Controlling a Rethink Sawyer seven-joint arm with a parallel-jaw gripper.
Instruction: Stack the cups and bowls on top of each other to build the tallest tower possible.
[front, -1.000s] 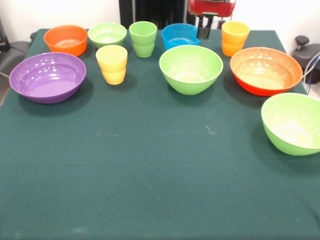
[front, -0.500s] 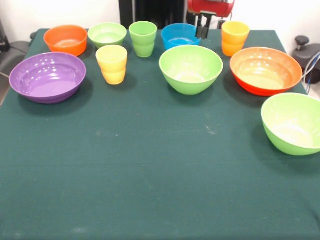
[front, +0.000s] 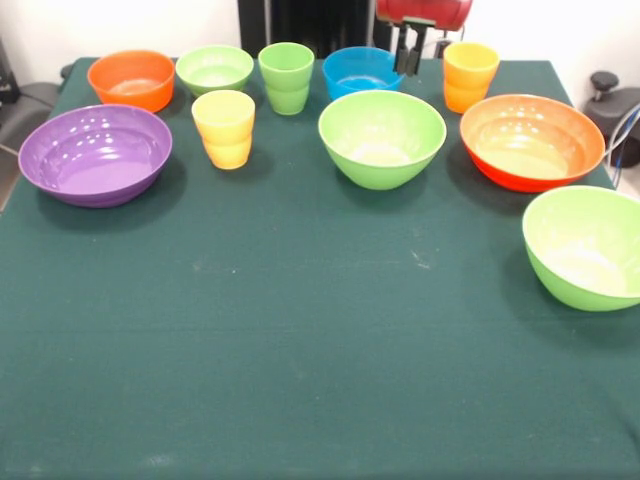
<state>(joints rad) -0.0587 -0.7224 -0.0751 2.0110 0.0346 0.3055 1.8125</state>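
Green cloth: covers the bench (front: 300, 380); nothing stacked yet.
Gripper (front: 408, 60): hangs at the far edge, jaws pointing down, slightly parted, holding nothing.
Blue bowl (front: 358, 70): just left of the jaws, nearly touching.
Orange-yellow cup (front: 470, 75): just right of them, upright.
Likely pick: cannot tell which.
Writing: none readable.
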